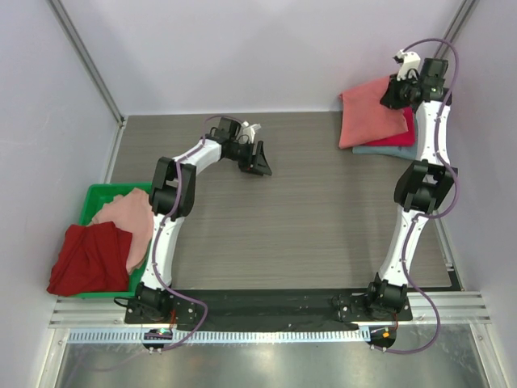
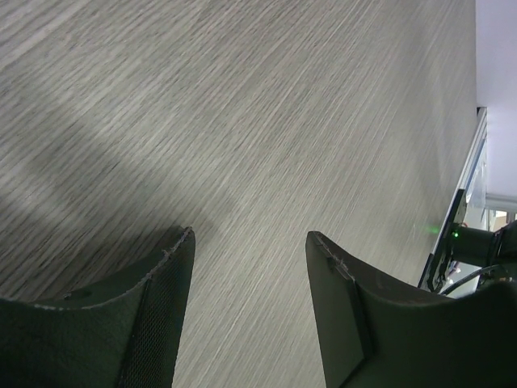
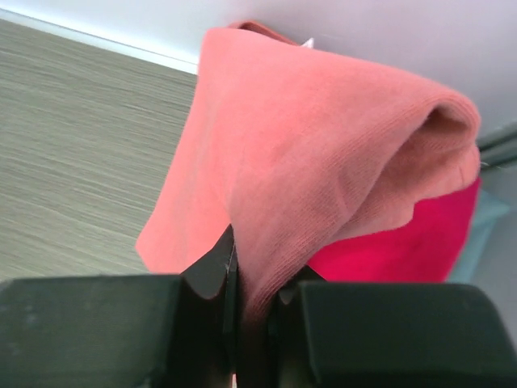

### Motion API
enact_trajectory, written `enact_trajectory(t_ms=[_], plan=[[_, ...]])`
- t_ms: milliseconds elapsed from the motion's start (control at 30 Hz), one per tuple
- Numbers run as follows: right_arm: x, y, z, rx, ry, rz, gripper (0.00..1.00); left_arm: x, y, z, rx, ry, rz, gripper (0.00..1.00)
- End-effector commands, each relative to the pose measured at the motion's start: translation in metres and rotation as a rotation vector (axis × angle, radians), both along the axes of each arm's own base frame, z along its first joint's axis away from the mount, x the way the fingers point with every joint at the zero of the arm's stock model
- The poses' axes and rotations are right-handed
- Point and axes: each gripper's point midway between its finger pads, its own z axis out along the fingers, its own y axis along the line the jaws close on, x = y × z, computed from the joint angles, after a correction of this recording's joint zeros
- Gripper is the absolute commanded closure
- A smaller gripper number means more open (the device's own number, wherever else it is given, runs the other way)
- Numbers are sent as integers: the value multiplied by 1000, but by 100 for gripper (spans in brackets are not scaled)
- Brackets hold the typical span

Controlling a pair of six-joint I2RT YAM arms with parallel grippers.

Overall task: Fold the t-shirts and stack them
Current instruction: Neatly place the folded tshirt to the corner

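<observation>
A folded salmon-coral t-shirt (image 1: 367,113) is held up over a magenta one (image 1: 401,135) and a grey-blue one (image 1: 386,150) at the far right of the table. My right gripper (image 1: 398,94) is shut on the salmon shirt's edge; in the right wrist view the cloth (image 3: 323,145) is pinched between the fingers (image 3: 212,267), with magenta cloth (image 3: 404,250) below it. A dark red shirt (image 1: 85,259) and a pale pink one (image 1: 129,222) lie heaped in the green bin. My left gripper (image 1: 257,158) is open and empty above bare table (image 2: 258,162).
The green plastic bin (image 1: 101,194) stands at the left edge of the table, beside the left arm. Grey walls close the table at the back and sides. A metal rail (image 1: 266,311) runs along the near edge with both arm bases.
</observation>
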Motion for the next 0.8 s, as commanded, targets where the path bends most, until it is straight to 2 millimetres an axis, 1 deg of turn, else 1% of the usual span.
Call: enact_trajectory(t_ms=[0,67,100,133,200,267,300,333,400,467,500,567,667,700,767], plan=[[9,-30,52,-61,-147,-54,99,4,-3,36,-1,-89,-14,41],[12,-46,48,-70,-151,-90,99,2,-3,35,1,-87,-17,41],[15,-51,39,-69,-139,-101,99,2,-4,36,3,-91,-18,41],[18,-55,38,-77,-150,-108,99,2,-3,36,7,-92,-16,41],[23,-66,23,-86,-136,-139,99,1,-3,35,12,-95,-20,41],[27,-72,10,-90,-120,-159,99,1,-3,36,16,-99,-21,41],[29,-80,8,-101,-124,-183,99,2,-4,36,15,-100,-20,41],[32,-83,-4,-104,-112,-192,99,1,-4,36,18,-101,-21,41],[37,-91,-11,-126,-117,-220,99,0,-5,36,23,-101,-25,41],[42,-97,-22,-140,-112,-243,99,-2,-5,36,26,-101,-30,41],[45,-101,-22,-148,-125,-258,99,-3,-6,36,28,-103,-32,41],[47,-111,-30,-173,-118,-300,99,-3,-6,37,31,-109,-33,41],[51,-119,-29,-183,-141,-332,99,-4,-4,36,39,-112,-32,41],[54,-121,-24,-181,-165,-345,99,-4,-4,36,42,-111,-32,40],[56,-124,-22,-186,-182,-364,99,-4,-4,35,48,-114,-33,40]])
